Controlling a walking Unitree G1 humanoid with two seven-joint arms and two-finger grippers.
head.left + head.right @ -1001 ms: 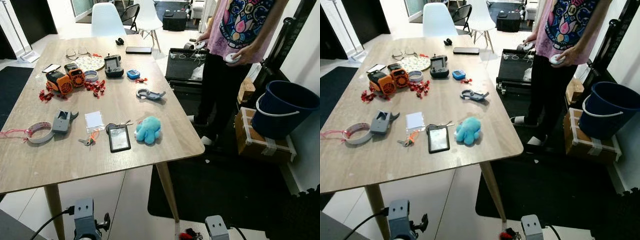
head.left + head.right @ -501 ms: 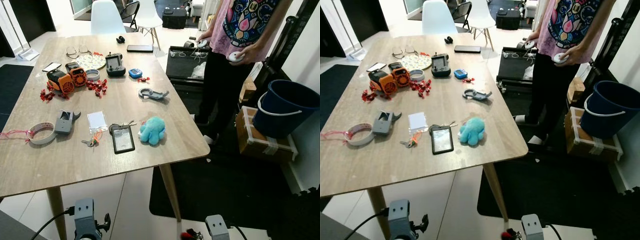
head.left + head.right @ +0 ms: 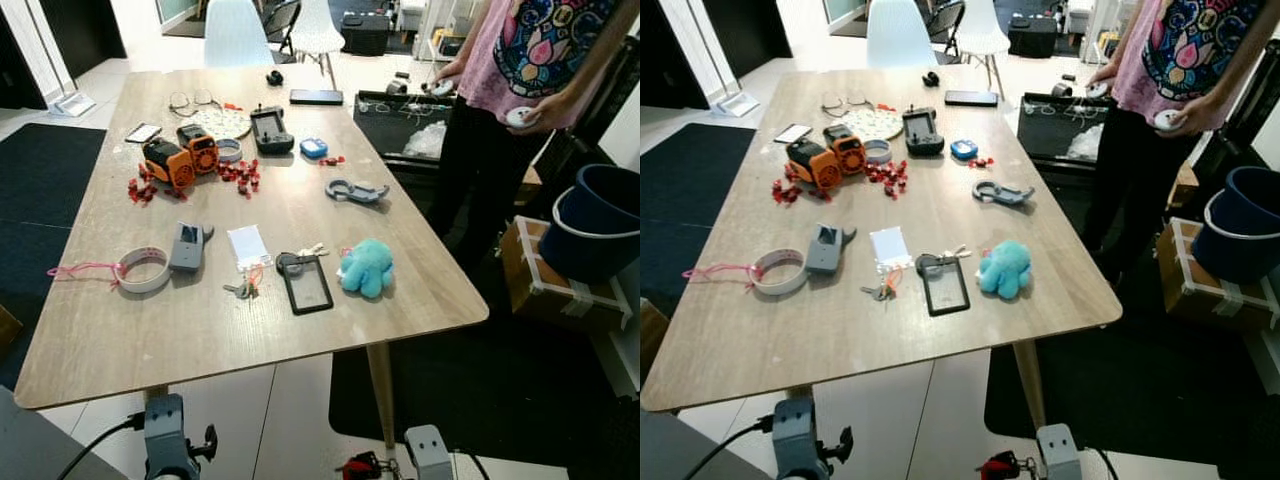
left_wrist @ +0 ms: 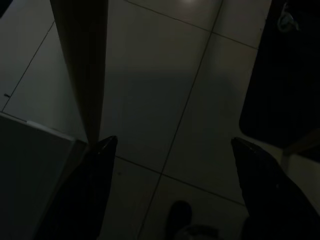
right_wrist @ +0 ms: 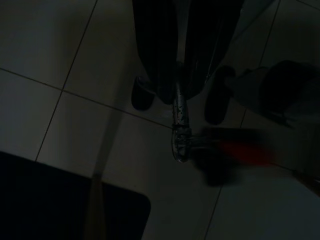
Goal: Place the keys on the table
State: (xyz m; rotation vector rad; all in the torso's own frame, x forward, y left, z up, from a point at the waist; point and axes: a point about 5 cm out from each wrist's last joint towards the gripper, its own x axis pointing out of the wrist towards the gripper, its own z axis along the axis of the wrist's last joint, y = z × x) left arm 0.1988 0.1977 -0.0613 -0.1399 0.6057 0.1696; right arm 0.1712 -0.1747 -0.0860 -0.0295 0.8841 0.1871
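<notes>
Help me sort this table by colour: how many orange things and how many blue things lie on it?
Orange: 2 (gadget, second gadget)
Blue: 2 (plush toy, small box)
Total: 4

Bright sharp head views, dark wrist views

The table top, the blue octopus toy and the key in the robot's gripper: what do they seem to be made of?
The table top looks like pale wood or wood-look laminate, matt, with visible grain lines. The blue octopus toy looks like soft plush, with a fuzzy, rounded outline. The key, pinched in the right gripper, seems to be bright metal, since it glints in the dim light.
</notes>
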